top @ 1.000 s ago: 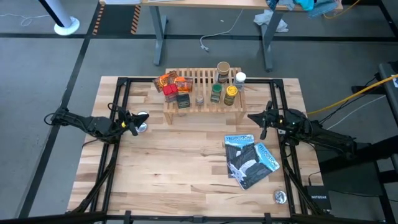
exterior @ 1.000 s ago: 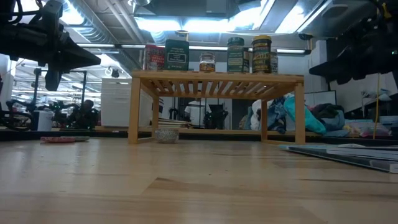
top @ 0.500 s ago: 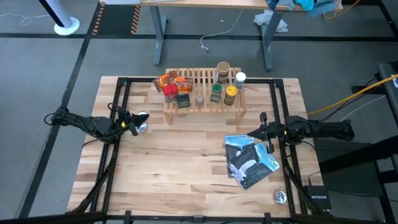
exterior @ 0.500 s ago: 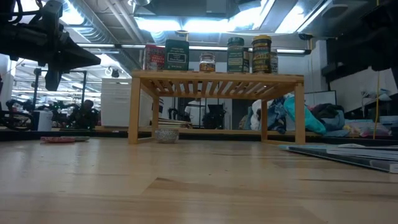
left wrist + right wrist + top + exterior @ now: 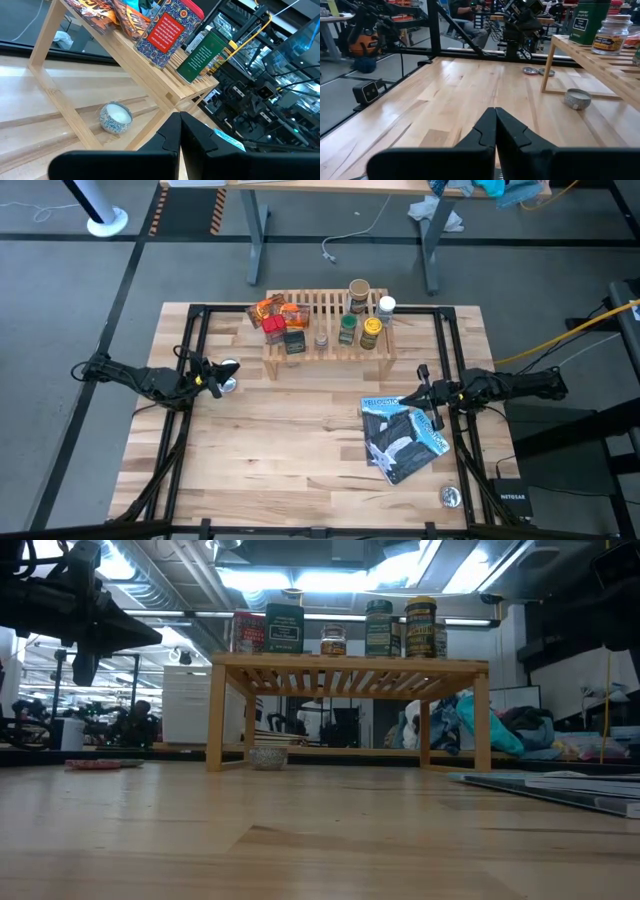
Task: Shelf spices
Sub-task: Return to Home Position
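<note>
Shelf point(image 5: 348, 664) stands mid-table. On top, in row: red tin point(image 5: 248, 633), dark green tin point(image 5: 285, 628), small jar point(image 5: 333, 641), green-labelled jar point(image 5: 379, 628), yellow-labelled jar point(image 5: 421, 627). Small round tin point(image 5: 268, 756) on tabletop point(image 5: 300, 840) beneath shelf. Flat booklet point(image 5: 560, 785) at right. Left arm point(image 5: 85, 615) dark, raised, upper left.

The word NETGEAR shows white on a black box point(image 5: 512, 498) beside the table point(image 5: 290, 450), while labels on the spices point(image 5: 378, 628) stay too small to read.
</note>
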